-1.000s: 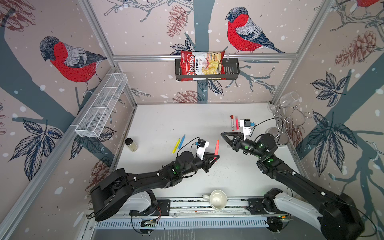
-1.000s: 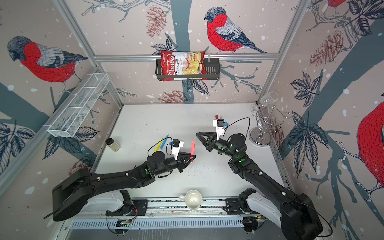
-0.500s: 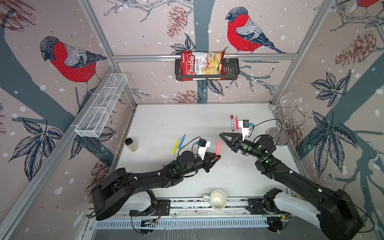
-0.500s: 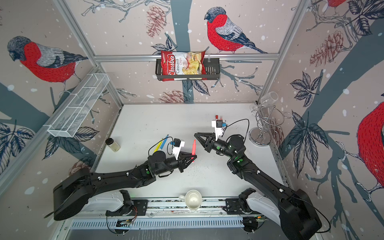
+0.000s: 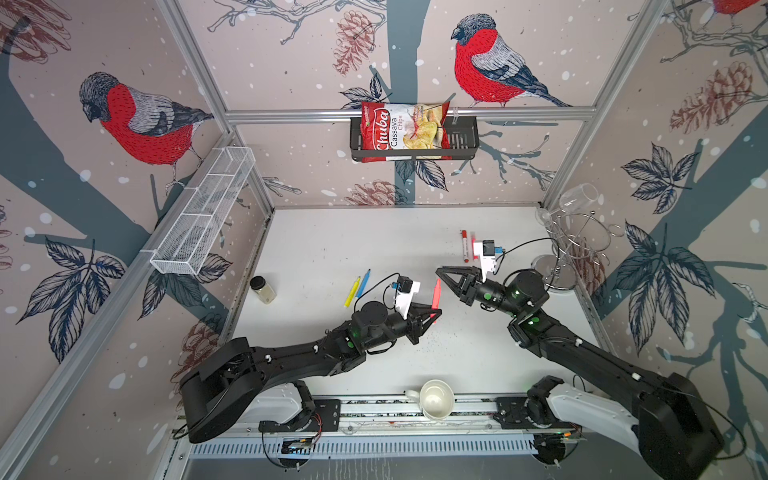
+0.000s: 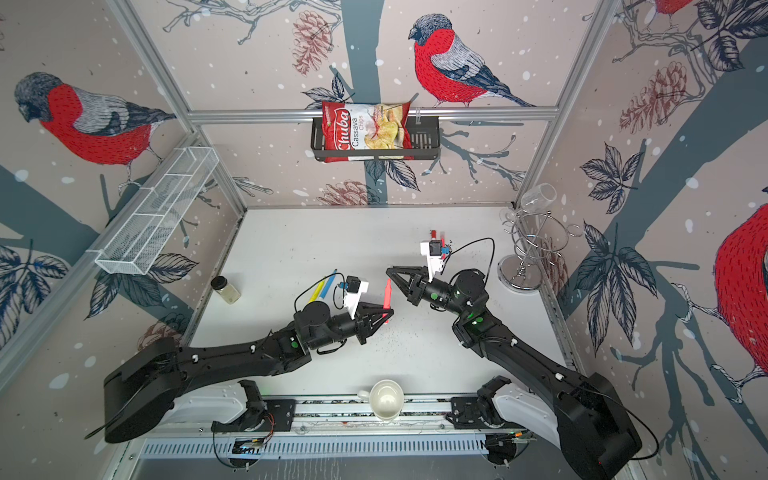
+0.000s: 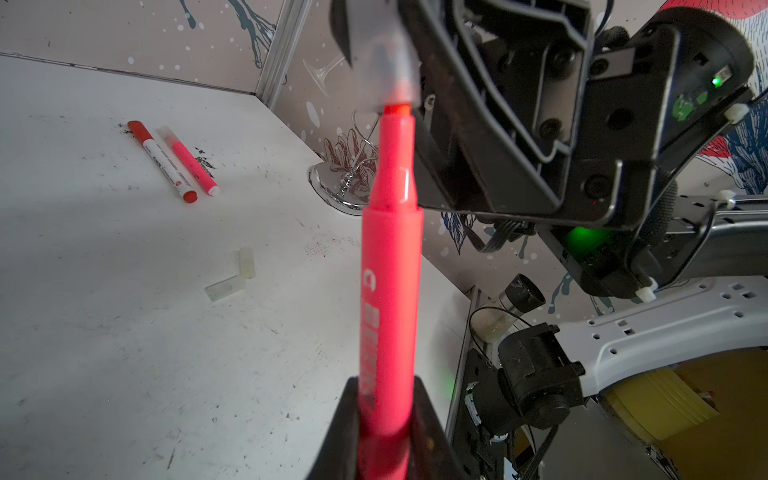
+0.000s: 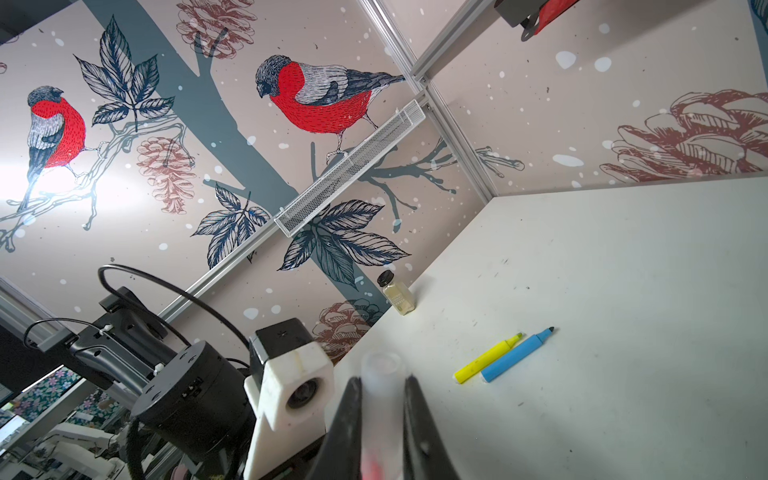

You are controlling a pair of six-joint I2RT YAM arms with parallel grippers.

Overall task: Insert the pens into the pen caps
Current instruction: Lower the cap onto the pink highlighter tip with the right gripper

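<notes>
Pink pen (image 5: 436, 292) up over table (image 5: 332, 249) middle, left gripper (image 5: 436, 311) clamped on barrel; right gripper (image 5: 439, 272) pinching clear cap (image 7: 386, 62), tip right at cap mouth. Capping step imo; next needs straight push along pen, no tilt

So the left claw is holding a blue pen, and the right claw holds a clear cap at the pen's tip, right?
Not quite: the pen in the left claw is pink-red, not blue; the left wrist view shows it. The blue pen lies on the table. The right claw does hold a clear cap at the pen's tip.
</notes>
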